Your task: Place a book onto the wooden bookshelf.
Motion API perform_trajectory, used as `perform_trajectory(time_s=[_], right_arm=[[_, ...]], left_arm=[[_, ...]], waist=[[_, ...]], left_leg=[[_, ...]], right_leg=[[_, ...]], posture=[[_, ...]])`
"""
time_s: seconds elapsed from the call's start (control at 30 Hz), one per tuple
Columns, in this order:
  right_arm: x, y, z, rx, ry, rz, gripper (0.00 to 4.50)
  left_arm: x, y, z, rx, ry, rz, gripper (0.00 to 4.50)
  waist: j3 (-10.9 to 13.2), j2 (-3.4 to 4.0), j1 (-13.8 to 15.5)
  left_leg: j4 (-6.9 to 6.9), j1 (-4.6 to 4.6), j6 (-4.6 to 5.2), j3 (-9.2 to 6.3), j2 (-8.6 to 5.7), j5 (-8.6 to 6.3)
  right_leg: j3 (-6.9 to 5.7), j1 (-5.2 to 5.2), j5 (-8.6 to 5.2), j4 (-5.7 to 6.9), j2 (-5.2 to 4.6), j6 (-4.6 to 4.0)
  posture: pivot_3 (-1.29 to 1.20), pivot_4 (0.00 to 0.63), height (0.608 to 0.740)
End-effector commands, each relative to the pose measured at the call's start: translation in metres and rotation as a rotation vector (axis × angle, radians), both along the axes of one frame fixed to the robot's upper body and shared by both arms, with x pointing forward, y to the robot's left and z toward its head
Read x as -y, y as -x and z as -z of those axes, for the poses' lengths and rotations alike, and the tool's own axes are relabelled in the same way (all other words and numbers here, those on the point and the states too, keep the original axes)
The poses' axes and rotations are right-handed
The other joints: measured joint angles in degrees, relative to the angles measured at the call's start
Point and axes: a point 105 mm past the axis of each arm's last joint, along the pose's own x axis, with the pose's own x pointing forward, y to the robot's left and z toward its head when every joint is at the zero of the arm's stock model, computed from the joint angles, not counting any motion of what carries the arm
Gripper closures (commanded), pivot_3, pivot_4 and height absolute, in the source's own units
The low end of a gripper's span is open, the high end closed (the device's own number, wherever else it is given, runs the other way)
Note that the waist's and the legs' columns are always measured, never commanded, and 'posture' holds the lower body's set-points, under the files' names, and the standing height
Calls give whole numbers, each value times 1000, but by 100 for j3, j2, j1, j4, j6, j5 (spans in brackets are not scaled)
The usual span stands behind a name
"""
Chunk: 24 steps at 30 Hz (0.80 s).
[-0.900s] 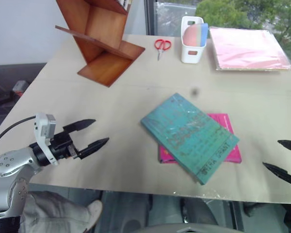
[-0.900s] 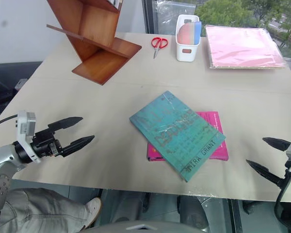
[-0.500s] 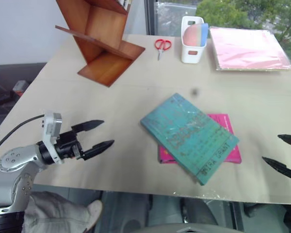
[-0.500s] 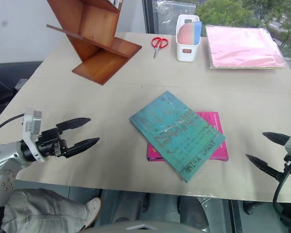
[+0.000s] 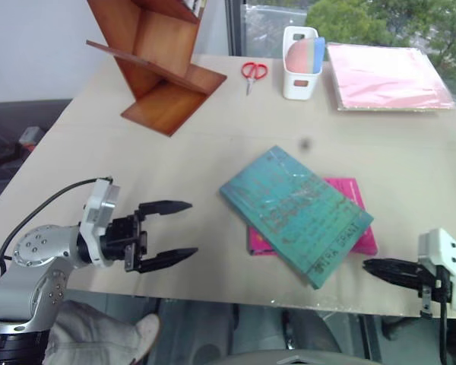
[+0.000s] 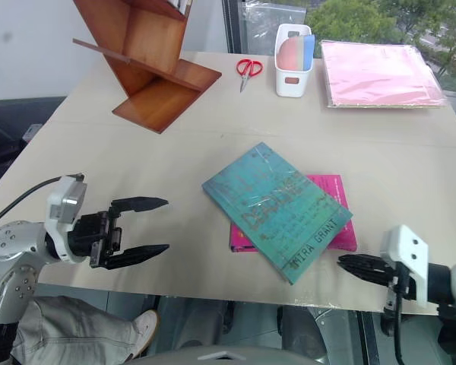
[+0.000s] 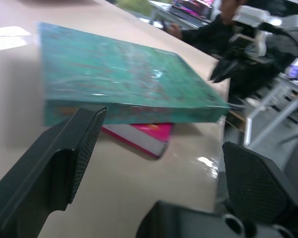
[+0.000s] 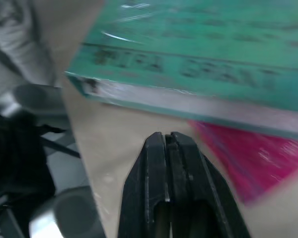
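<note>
Your left gripper (image 5: 169,232) hangs wide open just over the near edge of the table (image 5: 213,160), fingers aimed across at the book (image 5: 296,214), with bare tabletop between them. On the other side your right gripper (image 5: 374,267) has its fingers pressed tight together, holding nothing, tip low and close beside the book's near corner. The book lies flat, teal cover up, skewed across a pink book (image 5: 356,228) that pokes out beneath it on the right. Far off at the back left stands the bookshelf (image 5: 156,65), its slanted boards well apart from everything here; red scissors (image 5: 254,71), a white holder (image 5: 301,72) and a pink folder (image 5: 387,74) line the far edge. Now the risks, as I read them: push in with that closed right tip and the glossy cover may just skate over the pink book, or both may shift together. Clamp from the left too low and you could pinch both books at once. And that near corner sits close to the table edge, so a shove toward you could tip it off.
</note>
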Motion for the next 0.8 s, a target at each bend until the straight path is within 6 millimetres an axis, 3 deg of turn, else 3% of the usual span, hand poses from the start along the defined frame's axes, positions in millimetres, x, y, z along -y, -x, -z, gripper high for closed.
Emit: perform_trajectory(time_s=[0.03,0.5,0.8], right_arm=[[-11,-1,1,9,-4,-47,4420],[-41,-4,9,-2,-128,-171,4420],[-53,-26,5,-1,-212,-290,4420]], left_arm=[[7,10,-5,21,-26,94,0],[12,21,-4,-8,-28,164,0],[9,19,-1,-36,-24,117,0]], waist=[[0,0,7],[0,0,36],[0,-1,37]], left_leg=[[3,0,0,0,0,0],[18,3,0,0,14,0],[22,8,-1,5,18,0]], right_leg=[[0,0,0,4,0,0],[0,0,0,19,13,-1],[4,0,0,22,15,-1]], posture=[[0,150,740],[0,150,740],[0,150,740]])
